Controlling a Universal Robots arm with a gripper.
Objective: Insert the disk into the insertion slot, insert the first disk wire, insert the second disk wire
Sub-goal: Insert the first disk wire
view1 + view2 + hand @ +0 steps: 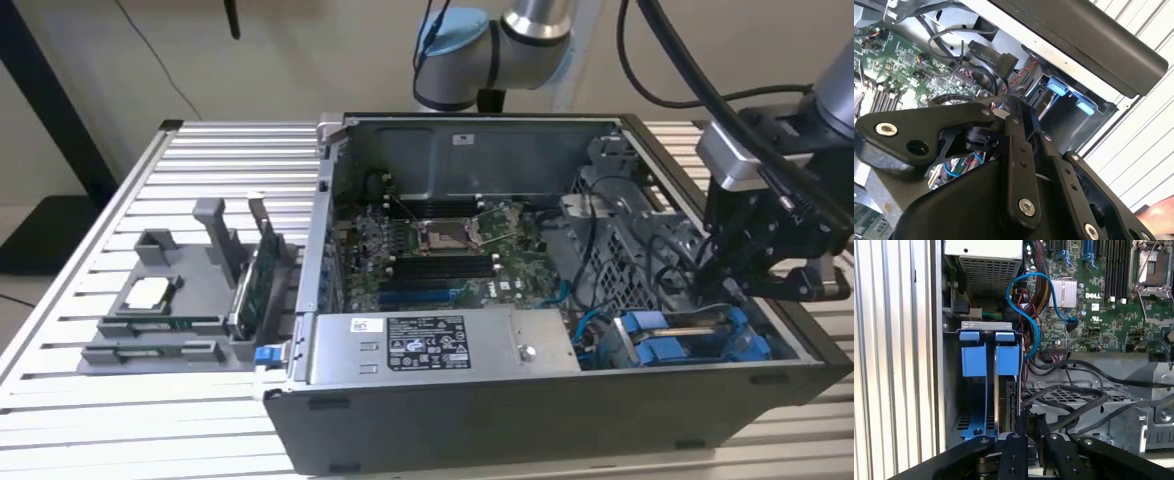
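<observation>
The disk (1005, 407) stands on edge in the insertion slot (986, 326), its bright blue carrier (1007, 359) showing at the end; a like blue carrier (974, 360) sits beside it. In the exterior view the disk (687, 325) is at the case's front corner on that view's right. My gripper (1030, 422) hangs right over the disk's inner end, shut on the end of a black disk wire (1074, 392) that curves in from the cage side. In the exterior view the gripper (737, 295) hovers just above the bay. Its black linkage (1019, 165) blocks the wire's plug in the second wrist view.
The open case holds a green motherboard (441, 240), a grey power-supply box (414, 345), a perforated metal cage (1134, 415) and a looping blue cable (1029, 305). A grey fixture with parts (174, 300) stands on the slatted table (134, 420) at the exterior view's left.
</observation>
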